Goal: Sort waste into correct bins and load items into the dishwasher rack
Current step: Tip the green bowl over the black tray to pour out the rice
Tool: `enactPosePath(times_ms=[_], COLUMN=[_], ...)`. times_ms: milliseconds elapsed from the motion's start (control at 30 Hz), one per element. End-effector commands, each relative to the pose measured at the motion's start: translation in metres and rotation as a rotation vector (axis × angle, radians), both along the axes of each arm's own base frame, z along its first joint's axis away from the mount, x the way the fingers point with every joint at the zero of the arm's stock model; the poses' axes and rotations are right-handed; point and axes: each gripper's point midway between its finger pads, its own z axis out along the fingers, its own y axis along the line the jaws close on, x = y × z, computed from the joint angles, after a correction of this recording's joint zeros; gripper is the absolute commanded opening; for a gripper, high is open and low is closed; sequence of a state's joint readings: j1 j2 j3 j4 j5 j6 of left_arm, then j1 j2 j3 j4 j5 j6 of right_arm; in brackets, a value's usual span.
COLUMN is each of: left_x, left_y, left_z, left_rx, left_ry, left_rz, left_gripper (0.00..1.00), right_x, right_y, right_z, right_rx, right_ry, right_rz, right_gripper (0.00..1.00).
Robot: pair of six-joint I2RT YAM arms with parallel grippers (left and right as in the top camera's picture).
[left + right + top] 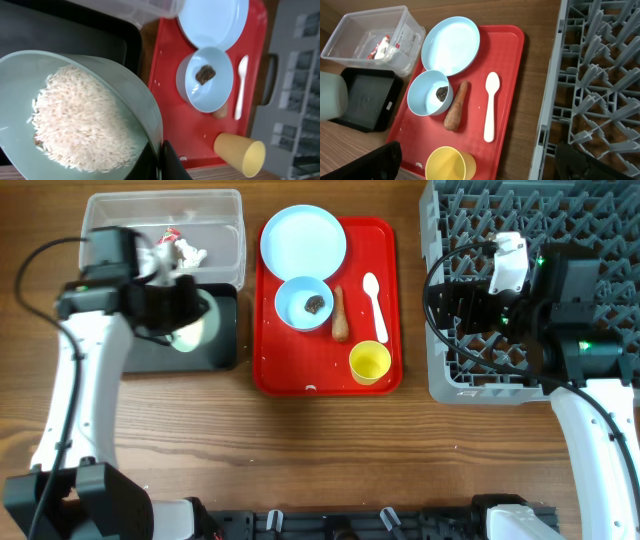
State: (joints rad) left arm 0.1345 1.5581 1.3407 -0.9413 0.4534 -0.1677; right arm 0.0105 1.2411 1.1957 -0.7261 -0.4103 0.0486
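Left gripper: jaws pinched on the rim of the mint bowl — bowl tilted, rice inside, black tray beneath.
Right gripper: jaws spread, empty — rack below.

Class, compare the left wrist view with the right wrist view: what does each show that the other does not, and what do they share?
Only the left wrist view shows the white rice heaped inside the tilted mint bowl, above the black tray. Only the right wrist view shows the red wrapper lying in the clear tub. Both show the red tray carrying the pale blue plate, the blue bowl with the dark lump, the white spoon and the yellow cup.
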Motion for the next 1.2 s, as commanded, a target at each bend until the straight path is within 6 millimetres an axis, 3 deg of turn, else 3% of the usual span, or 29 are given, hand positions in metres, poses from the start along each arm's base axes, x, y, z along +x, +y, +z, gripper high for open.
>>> enactPosePath(times_ms=[0, 133, 500, 633, 800, 1000, 1167], left_x=[0.010, 0.020, 0.033, 0.033, 0.033, 0.032, 0.032], left_y=[0.017, 0.031, 0.039, 0.058, 0.077, 0.078, 0.078], left_z=[0.017, 0.011, -0.025, -0.029, -0.021, 0.016, 0.016], left_rx=[-0.174, -0.352, -0.619, -0.727, -0.864, -1.060, -1.077], left_ry=[-0.095, -0.136, -0.082, -0.062, -0.105, -0.203, -0.177], left_rz=[-0.037, -0.060, -0.037, 0.041, 0.084, 0.046, 0.063], left_gripper=[0.04, 0.04, 0.04, 0.04, 0.04, 0.04, 0.04], right_x=[0.004, 0.004, 0.003, 0.003, 0.003, 0.003, 0.003], right_y=[0.000, 0.000, -0.001, -0.001, -0.001, -0.001, -0.001], right_z=[0.005, 0.004, 0.003, 0.003, 0.003, 0.003, 0.003], right_rx=[-0.001, -0.001, -0.004, -0.005, -0.005, -0.005, -0.005], right_ry=[-0.006, -0.005, 0.000, 0.001, -0.001, -0.001, -0.001], right_rz=[-0.008, -0.007, -0.009, -0.009, -0.008, -0.008, -0.008], right_gripper=[1.00, 1.00, 1.00, 1.00, 1.00, 1.00, 1.00])
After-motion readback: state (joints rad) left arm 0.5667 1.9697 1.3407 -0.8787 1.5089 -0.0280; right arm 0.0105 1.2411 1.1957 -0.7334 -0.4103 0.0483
